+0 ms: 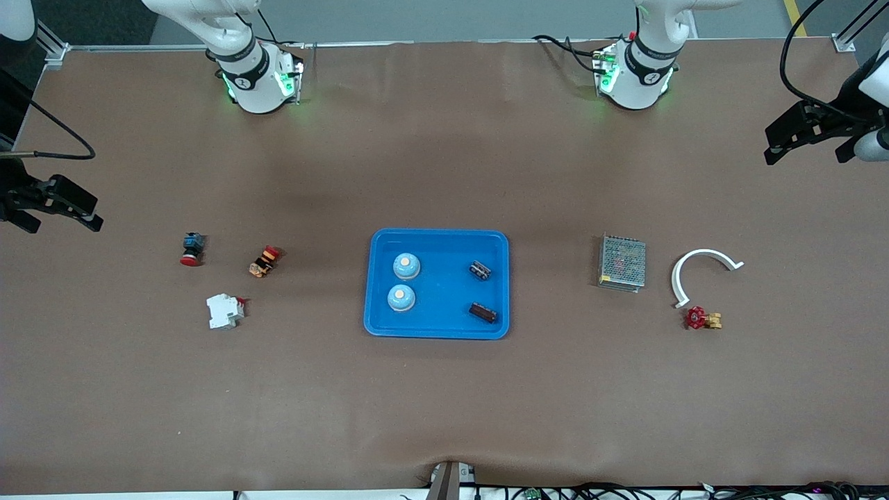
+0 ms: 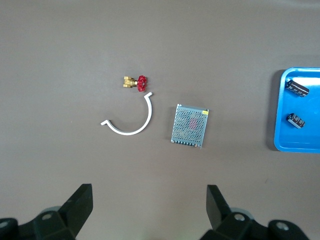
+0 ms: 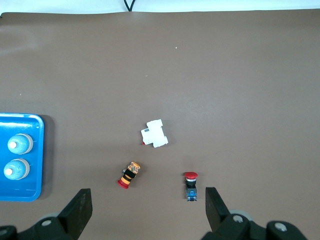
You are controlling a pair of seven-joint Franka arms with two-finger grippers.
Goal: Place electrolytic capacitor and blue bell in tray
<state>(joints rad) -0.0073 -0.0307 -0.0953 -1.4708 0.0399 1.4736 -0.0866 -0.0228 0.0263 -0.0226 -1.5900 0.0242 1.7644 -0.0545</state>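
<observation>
Blue plastic tray (image 1: 437, 238) sat mid-table, holding two blue bells (image 1: 406, 264) and two dark capacitors (image 1: 480, 270), no readable writing, left hand (image 1: 809, 142) and right hand (image 1: 59, 208) both open, empty, waiting above table ends.

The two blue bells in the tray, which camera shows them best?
The right wrist view: both blue bells show large at the picture's edge, inside the tray, with their pale buttons plain. The front view shows both whole but smaller, at the tray's end toward the right arm. The left wrist view catches only the tray's capacitor end, no bells.
</observation>
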